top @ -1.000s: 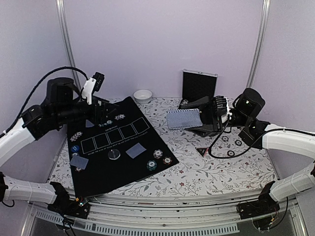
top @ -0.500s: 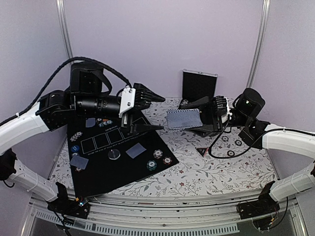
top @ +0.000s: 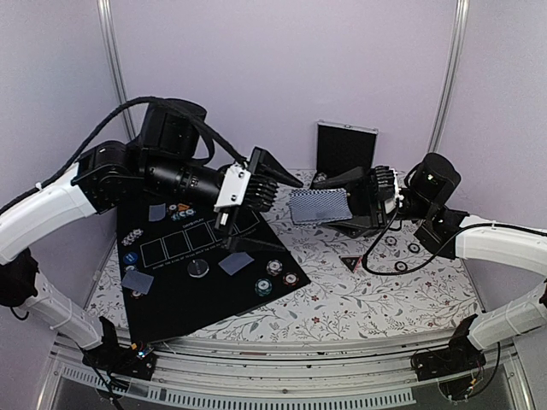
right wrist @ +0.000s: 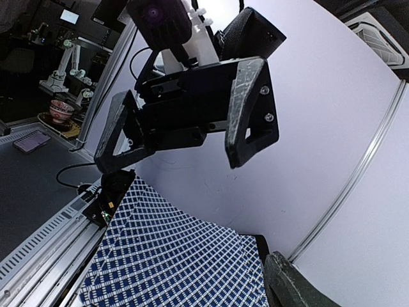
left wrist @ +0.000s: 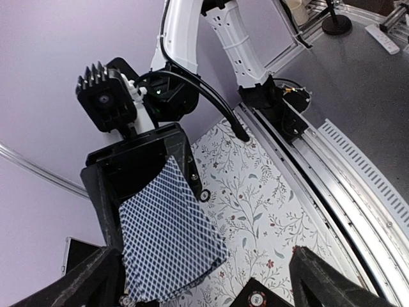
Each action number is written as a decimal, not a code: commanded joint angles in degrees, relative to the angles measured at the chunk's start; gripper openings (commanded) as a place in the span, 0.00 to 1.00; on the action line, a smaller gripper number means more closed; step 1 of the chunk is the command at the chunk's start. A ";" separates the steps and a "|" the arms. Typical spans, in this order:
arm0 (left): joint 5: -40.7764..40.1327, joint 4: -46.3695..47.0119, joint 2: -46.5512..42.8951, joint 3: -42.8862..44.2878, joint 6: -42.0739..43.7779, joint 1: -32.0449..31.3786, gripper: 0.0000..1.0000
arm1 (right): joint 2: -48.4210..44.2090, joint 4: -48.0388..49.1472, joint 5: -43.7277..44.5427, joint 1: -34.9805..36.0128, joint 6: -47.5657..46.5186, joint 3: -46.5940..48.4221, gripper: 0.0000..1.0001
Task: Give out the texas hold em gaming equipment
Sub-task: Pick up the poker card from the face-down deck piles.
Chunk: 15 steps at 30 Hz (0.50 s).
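My right gripper (top: 332,207) is shut on a deck of blue-grey patterned cards (top: 318,206) and holds it above the table at back centre. The deck also shows in the left wrist view (left wrist: 167,238) and in the right wrist view (right wrist: 172,259). My left gripper (top: 284,213) is open and empty, just left of the deck and pointing at it. Three single cards (top: 237,262) lie on the black mat (top: 184,303). Poker chips (top: 273,268) and the grey button (top: 198,268) lie on the mat. The black-red triangular marker (top: 350,261) lies on the floral cloth.
The silver-edged black case (top: 345,147) stands upright at the back wall behind the deck. More chips (top: 128,241) lie at the mat's left edge. The white bowl is hidden behind my left arm. Metal rails run along the table's near edge (top: 282,363).
My left arm has swung from the mat's far left corner to the right, up to the deck, with its jaws open. The right arm and deck have not moved.
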 commanded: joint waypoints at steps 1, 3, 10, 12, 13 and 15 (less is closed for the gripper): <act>-0.51 -3.70 3.11 1.99 2.94 -1.57 0.94 | -0.91 1.88 -0.26 -0.38 1.04 1.43 0.60; -1.64 -5.12 4.50 3.11 3.45 -1.75 0.91 | -0.90 1.89 -0.28 -0.36 1.08 1.58 0.60; -4.49 -6.57 5.91 3.79 3.58 -2.12 0.85 | -0.87 1.98 -0.09 -0.35 1.09 1.56 0.60; -4.89 -6.43 5.18 3.44 3.55 -2.09 0.83 | -0.82 1.96 -0.01 -0.34 1.09 1.52 0.60; -5.12 -6.10 4.88 3.12 3.39 -2.09 0.82 | -0.76 1.97 0.01 -0.40 1.03 1.51 0.60; -5.70 -5.69 4.58 2.55 3.28 -2.21 0.79 | -0.64 2.06 -0.01 -0.39 1.00 1.67 0.60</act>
